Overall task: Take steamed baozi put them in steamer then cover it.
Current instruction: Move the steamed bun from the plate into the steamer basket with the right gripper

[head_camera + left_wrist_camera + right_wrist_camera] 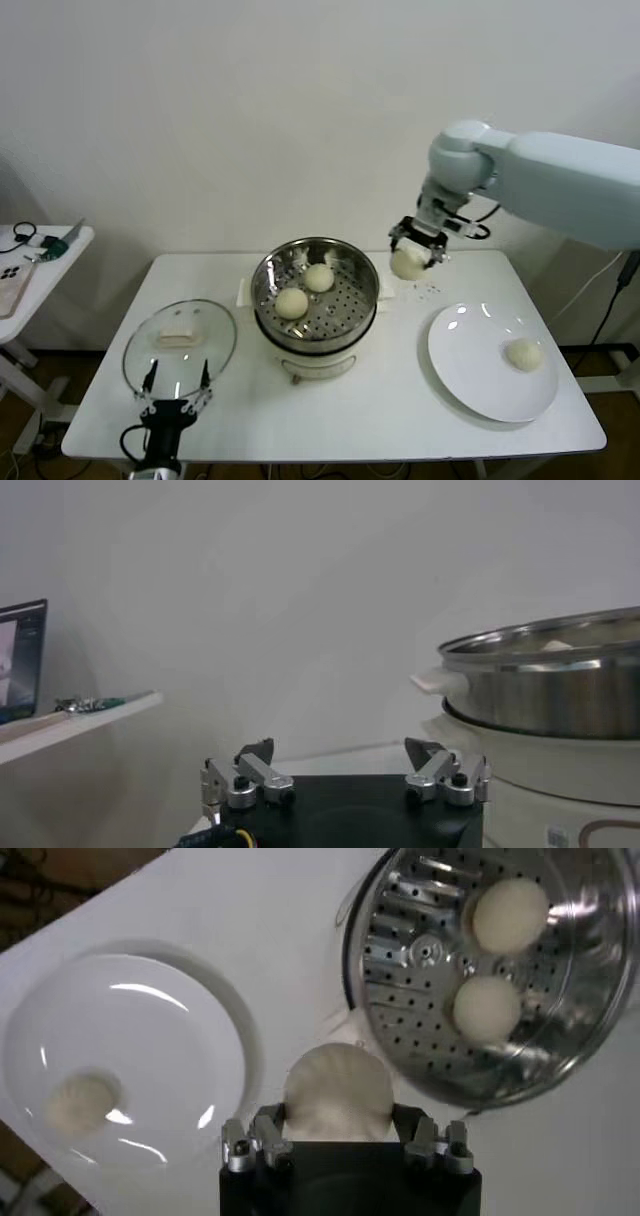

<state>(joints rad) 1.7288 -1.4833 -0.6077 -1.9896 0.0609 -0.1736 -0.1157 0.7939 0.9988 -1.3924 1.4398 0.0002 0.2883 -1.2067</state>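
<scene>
My right gripper (410, 262) is shut on a cream-white baozi (407, 263) and holds it in the air just right of the steamer (316, 296). In the right wrist view that baozi (338, 1091) sits between the two fingers (268, 1124), beside the steel rim. Two baozi (292, 301) (319, 277) lie on the perforated floor of the basket. One more baozi (524, 354) rests on the white plate (480, 375) at the right. My left gripper (176, 388) stands open near the table's front left, by the glass lid (180, 346).
The glass lid lies flat on the table left of the steamer. A small side table (40, 262) with loose items stands at the far left. The steamer's cream base and handle (438, 681) rise close beside my left gripper (345, 770).
</scene>
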